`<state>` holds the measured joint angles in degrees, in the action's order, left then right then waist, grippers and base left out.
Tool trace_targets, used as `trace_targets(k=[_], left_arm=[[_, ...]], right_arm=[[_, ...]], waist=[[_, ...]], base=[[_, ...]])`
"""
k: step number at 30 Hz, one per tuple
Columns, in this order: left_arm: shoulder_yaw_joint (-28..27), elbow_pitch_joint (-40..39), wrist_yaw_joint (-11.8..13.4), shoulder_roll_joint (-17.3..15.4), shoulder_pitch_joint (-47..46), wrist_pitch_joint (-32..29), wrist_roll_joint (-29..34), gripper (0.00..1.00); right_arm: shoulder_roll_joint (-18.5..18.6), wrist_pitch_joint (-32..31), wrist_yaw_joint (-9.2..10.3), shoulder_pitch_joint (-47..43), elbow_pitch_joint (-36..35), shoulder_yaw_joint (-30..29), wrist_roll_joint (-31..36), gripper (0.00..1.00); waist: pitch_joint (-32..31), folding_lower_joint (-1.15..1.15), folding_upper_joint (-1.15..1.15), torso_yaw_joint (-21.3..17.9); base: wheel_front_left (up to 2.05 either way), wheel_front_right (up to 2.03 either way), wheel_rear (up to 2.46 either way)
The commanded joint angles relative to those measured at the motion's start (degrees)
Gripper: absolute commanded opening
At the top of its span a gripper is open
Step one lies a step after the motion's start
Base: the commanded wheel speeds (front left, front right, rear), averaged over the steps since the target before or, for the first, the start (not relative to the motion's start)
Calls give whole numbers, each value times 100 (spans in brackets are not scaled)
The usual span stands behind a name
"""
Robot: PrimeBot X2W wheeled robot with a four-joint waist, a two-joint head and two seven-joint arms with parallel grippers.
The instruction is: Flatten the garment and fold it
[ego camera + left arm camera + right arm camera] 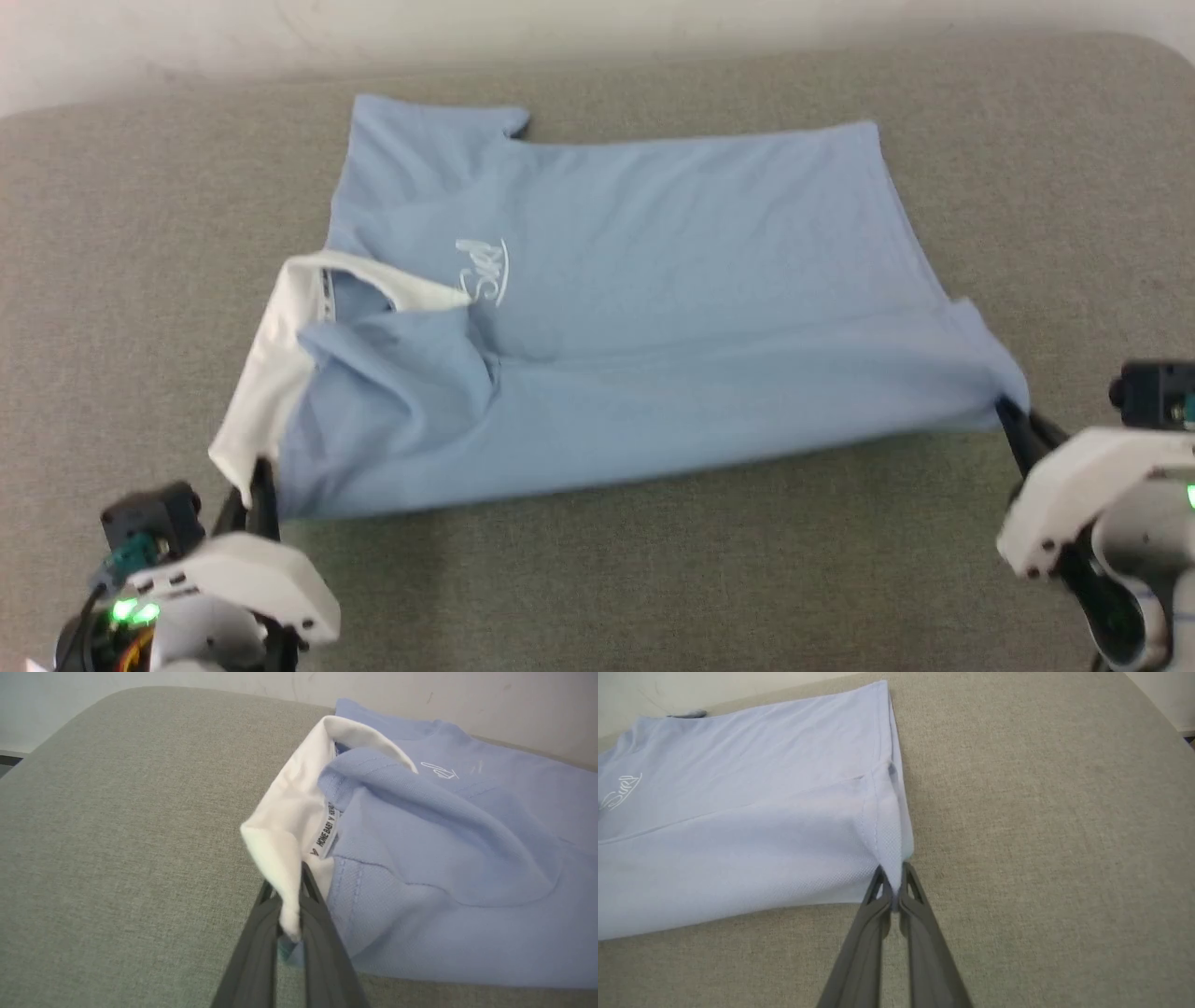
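Note:
The garment (653, 308), a light blue polo shirt with a white collar (280, 345) and white chest script (484, 271), lies sideways on the grey surface, folded lengthwise, collar to the left and hem to the right. My left gripper (254, 471) is shut on the white collar's near corner (287, 905); the printed tape (324, 830) inside the collar shows in the left wrist view. My right gripper (1013, 415) is shut on the near hem corner (892, 858), lifting it slightly. A short sleeve (429, 126) lies flat at the far left.
The grey fabric-covered surface (653, 579) extends around the shirt, with free room along the near edge and both sides. A pale wall (560, 28) runs behind its far edge. The surface's corners (117, 700) are rounded.

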<state>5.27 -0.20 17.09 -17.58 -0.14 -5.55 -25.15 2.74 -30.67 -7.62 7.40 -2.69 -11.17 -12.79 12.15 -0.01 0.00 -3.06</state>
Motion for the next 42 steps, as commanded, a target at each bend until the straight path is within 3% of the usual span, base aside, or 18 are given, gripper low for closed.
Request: trace_targets(k=[1,9,21,22,23,24,29,34,42], left_arm=[[-24,-90,91,-64,187,-67,47,0],[180,-437,240,98,819,-549,-104,0],[401,400,-102,207,395,-482,-279,3],[400,445,-122,216,388,-456,-298,38],[398,477,-136,224,392,-431,-313,79],[385,494,-145,236,404,-402,-339,100],[254,449,-119,196,553,-88,-332,100],[151,249,-214,73,444,552,-154,100],[252,136,-716,-496,-618,1358,387,100]], right_arm=[[14,-75,13,-198,-98,-109,6,0],[14,-593,13,-1002,-149,-309,-103,0],[14,78,13,-736,1308,-100,-273,0],[14,158,13,-723,1332,-85,-295,29],[14,235,13,-720,1335,-54,-307,79],[14,310,13,-724,1334,-33,-330,100],[14,890,13,-774,1094,99,-368,100],[14,1885,13,-736,613,349,-211,100],[212,3639,13,-468,218,1019,145,100]], waist=[[-99,1,0,55],[-43,1,0,88],[158,1,0,38],[138,1,0,29],[113,1,0,20],[81,1,0,11],[-129,1,0,-77],[-181,1,0,-152],[77,1,0,-311]], base=[[0,0,0],[0,0,0],[0,0,0],[0,0,0],[0,0,0],[0,0,0],[0,0,0],[0,0,0],[0,0,0]])
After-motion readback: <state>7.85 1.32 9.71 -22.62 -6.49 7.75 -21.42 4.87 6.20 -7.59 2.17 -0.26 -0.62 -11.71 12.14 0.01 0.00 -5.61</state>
